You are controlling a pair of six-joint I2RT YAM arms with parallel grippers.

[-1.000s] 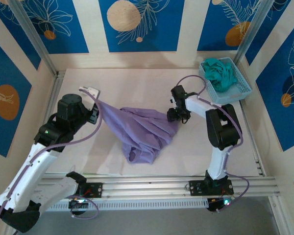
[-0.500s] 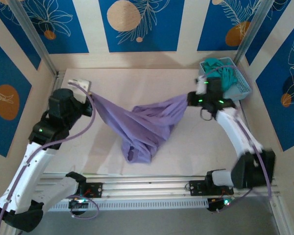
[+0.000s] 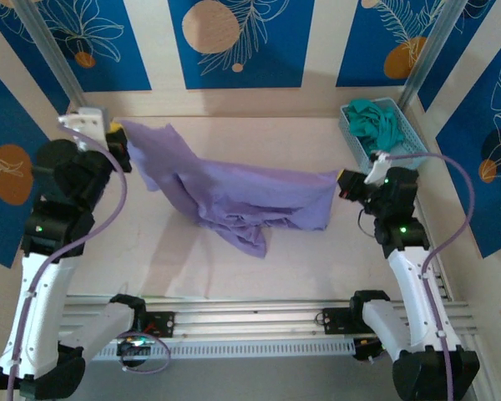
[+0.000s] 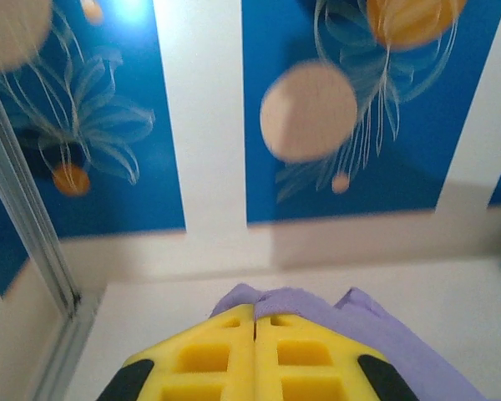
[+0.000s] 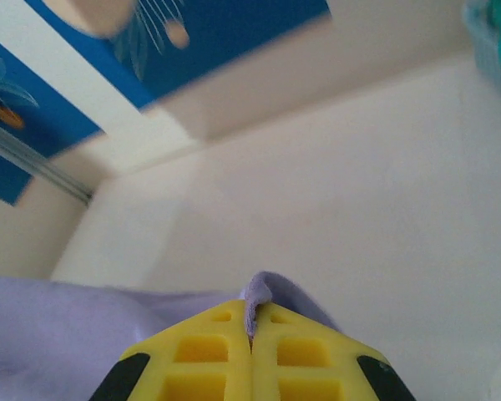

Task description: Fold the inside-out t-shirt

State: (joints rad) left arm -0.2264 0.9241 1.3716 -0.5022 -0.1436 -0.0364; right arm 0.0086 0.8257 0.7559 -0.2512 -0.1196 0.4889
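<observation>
The lavender inside-out t-shirt [image 3: 234, 196] hangs stretched between both arms above the table, its lower folds sagging toward the middle. My left gripper [image 3: 117, 140] holds its upper left corner high at the back left; in the left wrist view the yellow fingers [image 4: 209, 359] are pressed together with purple cloth [image 4: 317, 305] bunched over their tips. My right gripper [image 3: 344, 184] pinches the right corner at mid right; in the right wrist view a purple fold [image 5: 263, 292] sticks up between the yellow fingers [image 5: 301, 359].
A light blue basket [image 3: 405, 146] holding a teal-green garment [image 3: 376, 121] stands at the back right, just behind the right arm. Metal posts rise at the back corners [image 3: 54, 58]. A rail [image 3: 259, 317] runs along the near edge.
Both arms have pulled apart and lifted: the left gripper rose toward the back left, the right swung out to the right. The shirt went from a bunched heap to a stretched span.
</observation>
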